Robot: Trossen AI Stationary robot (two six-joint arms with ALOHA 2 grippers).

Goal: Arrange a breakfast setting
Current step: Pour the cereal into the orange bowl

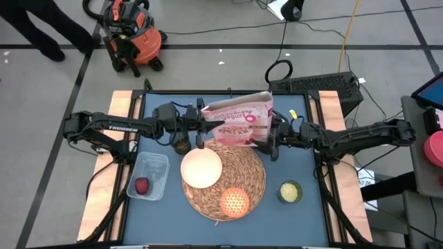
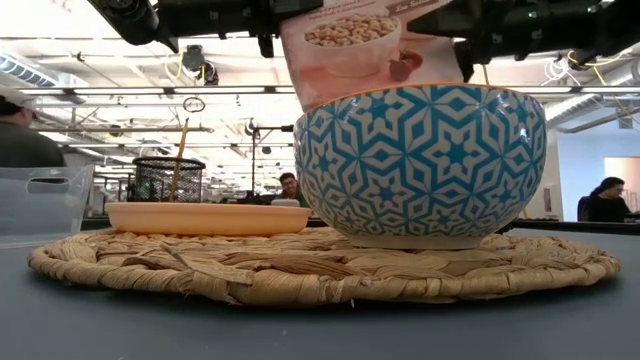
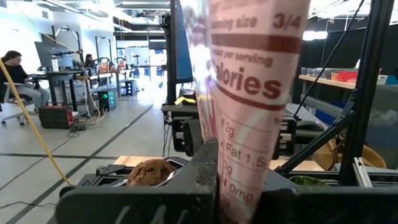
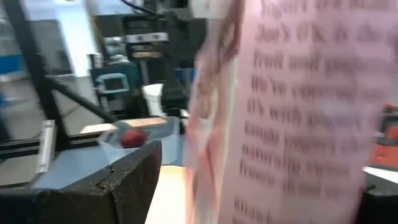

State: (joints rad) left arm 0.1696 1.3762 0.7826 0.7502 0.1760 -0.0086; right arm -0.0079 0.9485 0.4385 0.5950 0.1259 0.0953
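Observation:
The pink-white cereal box (image 1: 239,117) is in the air above the far part of the round straw placemat (image 1: 249,176); the low view shows it (image 2: 350,40) over the bowl. My left gripper (image 3: 239,199) is shut on the box's left end. My right gripper (image 1: 272,138) stands at its right end, fingers spread on either side; a narrow gap shows between one finger (image 4: 127,180) and the box (image 4: 292,112). The orange bowl (image 1: 201,168), blue-patterned outside (image 2: 425,160), and the pale orange dish (image 1: 234,202) rest on the placemat. The dark-red fruit (image 1: 142,185) lies in the clear tub (image 1: 158,166). The wooden spoon is out of view. My left gripper pinches the box's narrow printed side panel (image 3: 249,155) between its two fingers, and the panel is squeezed in there. The fingers come level from the table's left. The box is lifted clear of the table and the bowl.
A small green-yellow cup (image 1: 290,191) stands right of the placemat. A brown round thing (image 1: 181,145) sits just under my left gripper, at the placemat's far left rim. People sit in the room beyond the table.

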